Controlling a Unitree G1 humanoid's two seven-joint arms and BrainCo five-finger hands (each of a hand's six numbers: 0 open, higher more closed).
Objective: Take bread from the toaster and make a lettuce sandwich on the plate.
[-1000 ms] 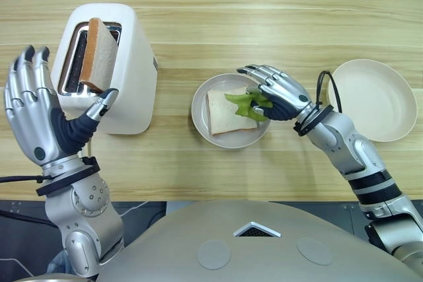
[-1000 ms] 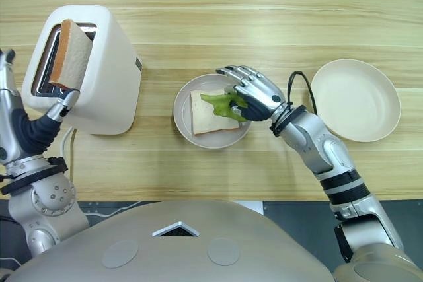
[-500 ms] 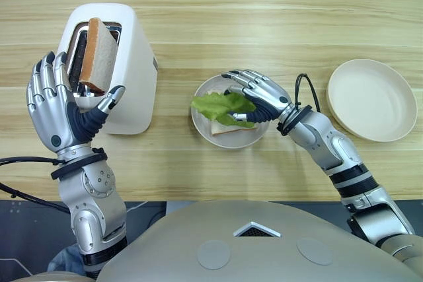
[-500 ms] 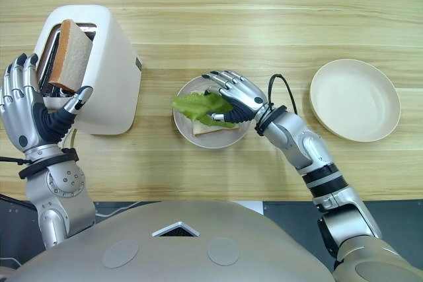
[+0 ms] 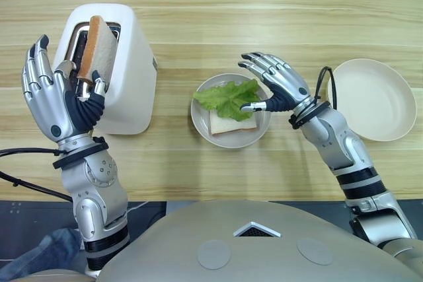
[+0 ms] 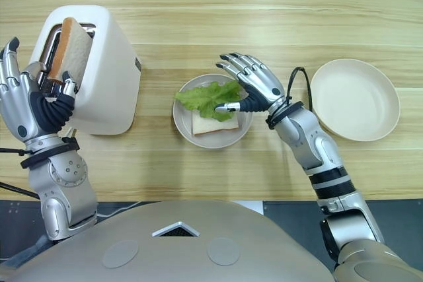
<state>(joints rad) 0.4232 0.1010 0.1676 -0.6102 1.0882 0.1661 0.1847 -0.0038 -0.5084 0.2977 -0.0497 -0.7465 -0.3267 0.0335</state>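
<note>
step in hand: lifting the second bread slice (image 5: 99, 44) out of the toaster (image 5: 132, 84) to cap the sandwich.
method: draw the slice straight up along the slot so it does not bind; keep the pinch low and light so the crumb is not crushed; carry it flat over the plate before lowering it.
plate (image 5: 228, 141): near the table's front edge, at centre; holds the lower slice (image 5: 231, 123) with the lettuce (image 5: 228, 96) laid across its far half, the leaf overhanging to the left.
right hand (image 5: 277, 87): just right of the plate, palm turned toward the leaf, fingers released and spread; one tip sits at the lettuce's edge.
left hand (image 5: 59, 100): raised at the toaster's near left side, palm toward it; two fingers grasping the slice's lower end, the rest upright.
toaster: left of the plate, slot up, slice standing tall in it.
spare dish (image 5: 373, 100): far right, bare.
table (image 5: 264, 11): pale wood, running beyond.
</note>
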